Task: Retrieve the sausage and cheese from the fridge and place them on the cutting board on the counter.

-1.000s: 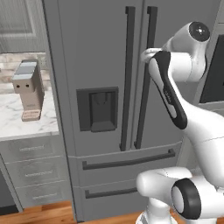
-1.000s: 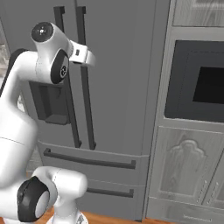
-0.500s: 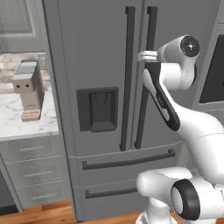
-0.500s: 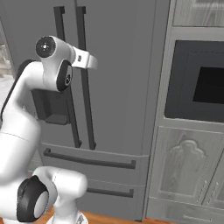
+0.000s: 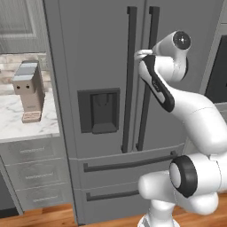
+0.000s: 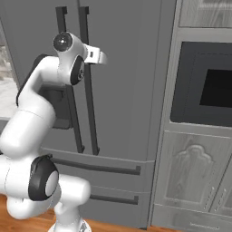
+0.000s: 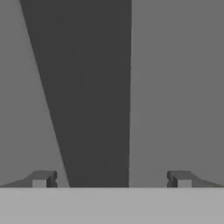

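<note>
The grey fridge (image 5: 102, 66) stands with both French doors shut, so the sausage and cheese are hidden; the cutting board is out of view. My gripper (image 5: 141, 55) is raised at upper-door height, close in front of the right door's long dark handle (image 5: 150, 75). From the right base view the hand (image 6: 102, 56) points at the fridge (image 6: 131, 90) beside that handle (image 6: 90, 113). In the hand view the gripper (image 7: 111, 179) is open, and the dark handle (image 7: 87, 87) runs between its fingertips, apart from both.
A white marble counter (image 5: 17, 124) over grey drawers lies left of the fridge, with a beige coffee machine (image 5: 29, 91) on it. A built-in oven (image 6: 206, 86) and cabinet doors stand to the fridge's right. Two fridge drawers (image 5: 128, 164) sit below the doors.
The arm has stretched forward and the hand has come closer to the right door handle. The jaws have stayed open.
</note>
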Tool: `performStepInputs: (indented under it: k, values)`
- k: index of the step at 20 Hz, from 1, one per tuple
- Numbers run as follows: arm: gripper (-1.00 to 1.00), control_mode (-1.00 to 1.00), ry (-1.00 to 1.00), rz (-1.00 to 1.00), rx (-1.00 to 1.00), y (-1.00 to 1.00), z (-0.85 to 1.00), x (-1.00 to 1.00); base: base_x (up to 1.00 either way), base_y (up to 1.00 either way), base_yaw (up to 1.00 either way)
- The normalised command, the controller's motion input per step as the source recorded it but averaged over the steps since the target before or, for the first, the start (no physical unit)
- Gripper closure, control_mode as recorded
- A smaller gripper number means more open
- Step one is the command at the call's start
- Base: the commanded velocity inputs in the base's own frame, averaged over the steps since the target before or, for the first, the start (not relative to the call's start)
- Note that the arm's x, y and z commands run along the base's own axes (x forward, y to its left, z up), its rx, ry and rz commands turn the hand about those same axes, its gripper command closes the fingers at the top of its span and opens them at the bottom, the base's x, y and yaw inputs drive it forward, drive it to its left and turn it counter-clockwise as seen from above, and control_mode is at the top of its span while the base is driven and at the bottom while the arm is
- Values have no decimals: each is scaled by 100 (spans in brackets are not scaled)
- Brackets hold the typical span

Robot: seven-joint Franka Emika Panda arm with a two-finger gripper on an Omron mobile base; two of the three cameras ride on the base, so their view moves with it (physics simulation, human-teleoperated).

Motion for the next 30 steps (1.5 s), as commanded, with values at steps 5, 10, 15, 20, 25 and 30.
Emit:
performStepInputs:
  k: [5, 10, 15, 20, 25, 30]
  values:
    - [-100, -100, 5, 6, 0, 5, -15, 95, 0, 0, 0]
    - [100, -100, 0, 1, 0, 25, -36, 61, 0, 0, 0]
    - [100, -100, -14, 1, 4, 5, -50, 4, 0, 0, 0]
    - [100, -100, -29, 1, 15, 2, -70, 6, 0, 0, 0]
    - [100, -100, -3, 0, 5, 4, -24, 18, 0, 0, 0]
    - [100, -100, 0, 0, -2, -46, 0, -32, 0, 0, 0]
